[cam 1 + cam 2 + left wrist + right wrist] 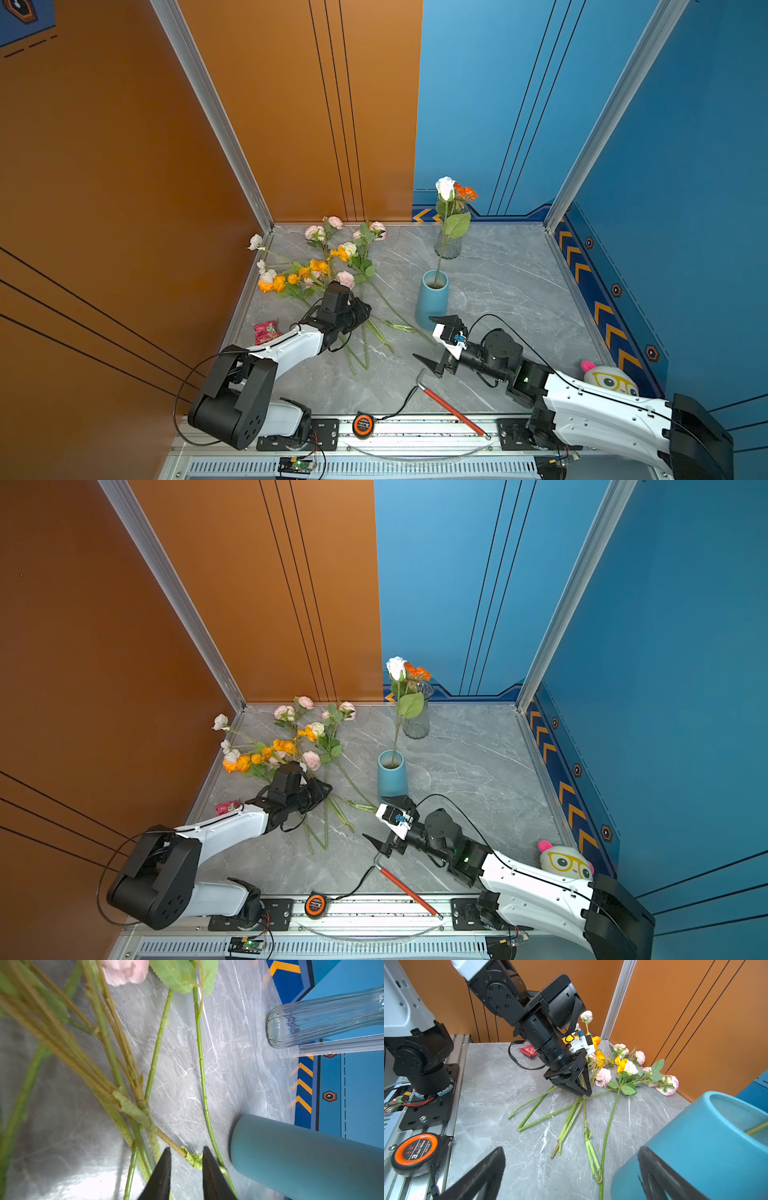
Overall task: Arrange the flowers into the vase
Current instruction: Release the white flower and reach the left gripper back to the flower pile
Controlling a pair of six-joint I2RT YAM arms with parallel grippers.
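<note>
The flowers (316, 266) lie in a loose bunch at the back left of the table, stems fanned toward the front. My left gripper (368, 312) (187, 1151) is down on the stems (583, 1118), jaws narrowed with a small gap, and one ragged-ended stem (193, 1159) crosses between the fingertips. A white rose (445, 188) stands in the blue vase (432, 303) (301, 1157). Behind it a clear glass vase (449, 245) holds an orange flower (465, 192). My right gripper (426, 338) (572, 1149) hovers wide open and empty just in front of the blue vase (695, 1147).
An orange tape measure (363, 424) and a red-handled tool (453, 411) lie at the front edge. A pink wrapper (266, 332) sits at the left edge and a plush toy (611, 380) in the right corner. Orange and blue walls enclose the table.
</note>
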